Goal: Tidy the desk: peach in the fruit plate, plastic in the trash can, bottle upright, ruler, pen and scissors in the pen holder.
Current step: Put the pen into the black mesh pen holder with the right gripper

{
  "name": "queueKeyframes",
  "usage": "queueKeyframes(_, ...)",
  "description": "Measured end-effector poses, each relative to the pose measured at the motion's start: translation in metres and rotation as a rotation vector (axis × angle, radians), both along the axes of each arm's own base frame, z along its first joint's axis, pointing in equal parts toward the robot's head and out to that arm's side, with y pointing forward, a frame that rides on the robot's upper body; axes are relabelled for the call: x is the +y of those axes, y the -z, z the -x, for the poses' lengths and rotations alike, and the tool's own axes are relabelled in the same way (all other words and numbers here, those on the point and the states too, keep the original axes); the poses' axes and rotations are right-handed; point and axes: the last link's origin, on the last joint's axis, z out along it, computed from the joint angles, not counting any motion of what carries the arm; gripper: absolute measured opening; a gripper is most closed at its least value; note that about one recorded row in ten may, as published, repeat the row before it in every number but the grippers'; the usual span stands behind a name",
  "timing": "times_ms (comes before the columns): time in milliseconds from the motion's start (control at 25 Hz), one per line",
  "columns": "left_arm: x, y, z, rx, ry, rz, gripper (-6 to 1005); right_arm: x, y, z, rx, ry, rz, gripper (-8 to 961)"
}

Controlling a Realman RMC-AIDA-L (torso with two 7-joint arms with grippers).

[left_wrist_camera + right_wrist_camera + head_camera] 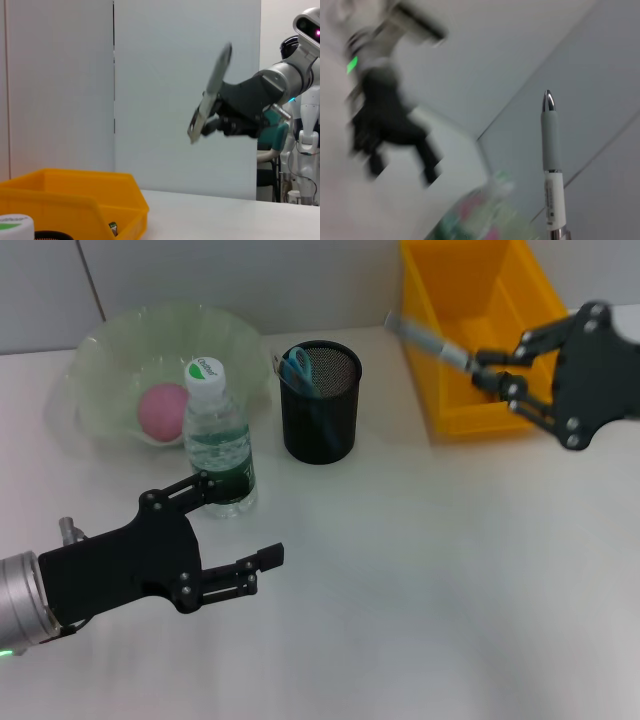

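My right gripper (487, 371) is shut on a grey pen (428, 338), held in the air over the left wall of the yellow trash can (452, 418). The pen (551, 165) points outward in the right wrist view. Farther left stands the black mesh pen holder (320, 405) with blue-handled scissors (297, 368) in it. The bottle (218, 440) stands upright beside it. The pink peach (162, 410) lies in the pale green fruit plate (120, 340). My left gripper (238, 523) hangs open just in front of the bottle. The plastic is in the trash can; the ruler is out of view.
The left wrist view shows the right gripper (220, 117) with the pen (210, 95) above the yellow bin (75, 200), and the bottle cap (15, 222) at the corner. White tabletop (420, 590) spreads in front of the holder and bin.
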Motion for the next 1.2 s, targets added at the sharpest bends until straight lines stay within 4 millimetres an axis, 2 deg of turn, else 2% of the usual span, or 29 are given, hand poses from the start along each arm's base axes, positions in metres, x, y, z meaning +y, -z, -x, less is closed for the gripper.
queueKeyframes(160, -0.001, -0.001, 0.001, -0.001, 0.002, -0.009, 831, -0.003, -0.009, -0.001, 0.255, 0.081, 0.026, 109)
queueKeyframes(200, -0.001, -0.001, 0.001, -0.002, 0.003, -0.009, 831, -0.003, -0.009, -0.001, 0.255, 0.081, 0.026, 109)
queueKeyframes(480, 0.000, -0.003, -0.002, -0.009, 0.018, -0.011, 831, -0.001, -0.009, -0.006, 0.539, 0.253, 0.173, 109)
queueKeyframes(720, 0.003, -0.009, 0.000, -0.019, 0.013, -0.057, 831, 0.003, -0.020, -0.018, 0.757, 0.416, 0.295, 109)
queueKeyframes(1000, 0.004, -0.008, 0.003, -0.007, 0.013, -0.094, 831, 0.019, -0.023, -0.035, 0.934, 0.658, 0.516, 109)
queueKeyframes(1200, 0.005, -0.008, 0.004, -0.002, 0.008, -0.102, 831, 0.033, -0.013, -0.044, 0.954, 0.845, 0.663, 109)
